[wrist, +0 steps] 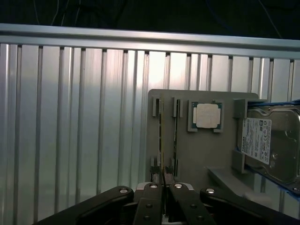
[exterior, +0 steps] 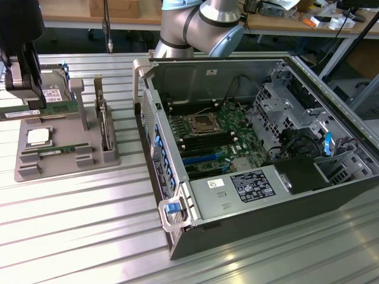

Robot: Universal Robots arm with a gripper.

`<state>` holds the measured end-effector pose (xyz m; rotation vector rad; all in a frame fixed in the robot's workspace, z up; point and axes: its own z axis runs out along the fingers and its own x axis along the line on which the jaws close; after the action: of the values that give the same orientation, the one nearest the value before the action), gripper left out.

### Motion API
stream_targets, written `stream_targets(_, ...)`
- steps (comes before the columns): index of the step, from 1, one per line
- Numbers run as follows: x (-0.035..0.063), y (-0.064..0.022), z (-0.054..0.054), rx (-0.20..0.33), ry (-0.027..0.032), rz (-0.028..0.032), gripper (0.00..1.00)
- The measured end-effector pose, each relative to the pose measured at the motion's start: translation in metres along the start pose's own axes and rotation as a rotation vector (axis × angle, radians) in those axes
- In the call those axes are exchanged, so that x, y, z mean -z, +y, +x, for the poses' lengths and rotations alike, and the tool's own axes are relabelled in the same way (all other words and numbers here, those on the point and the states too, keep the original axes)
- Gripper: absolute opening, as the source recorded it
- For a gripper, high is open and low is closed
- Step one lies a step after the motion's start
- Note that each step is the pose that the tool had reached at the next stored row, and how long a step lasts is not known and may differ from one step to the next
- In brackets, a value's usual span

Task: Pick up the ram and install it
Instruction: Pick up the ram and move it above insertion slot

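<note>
Gripper (wrist: pixel 161 177) hangs over the tray (exterior: pixel 62 167) end, fingers drawn together to a slit; ram (exterior: pixel 56 151) stands on edge in the tray beside the CPU (exterior: pixel 37 137), so a clean pick likely wants fingers square to its edge, mid-length; beyond the tray, ribbed table (exterior: pixel 89 231), case (exterior: pixel 249 228), benches (exterior: pixel 278 23).

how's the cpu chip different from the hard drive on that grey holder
The cpu chip is small and square; the hard drive is much bigger and oblong. The cpu chip's silver top is bare with a green rim; the hard drive carries a white printed label. Both are silver and sit on the grey holder.
</note>
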<state>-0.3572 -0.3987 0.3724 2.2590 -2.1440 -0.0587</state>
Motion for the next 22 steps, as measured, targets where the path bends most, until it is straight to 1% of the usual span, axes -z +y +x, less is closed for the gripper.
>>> stream_targets(2, 0.0023, 0.0, 0.0, 0.0, 0.0, 0.0, 0.12)
stream_targets(5, 0.0095, -0.0001, 0.0, 0.0, 0.0, 0.0, 0.12)
stream_targets(12, 0.0195, -0.0004, 0.0, 0.0, 0.0, 0.0, 0.12)
stream_targets(13, 0.0232, -0.0005, 0.0, 0.0, 0.0, 0.0, 0.12)
stream_targets(16, 0.0297, -0.0007, 0.0, 0.0, 0.0, 0.0, 0.12)
stream_targets(22, 0.0407, -0.0011, 0.0, 0.0, 0.0, 0.0001, 0.12)
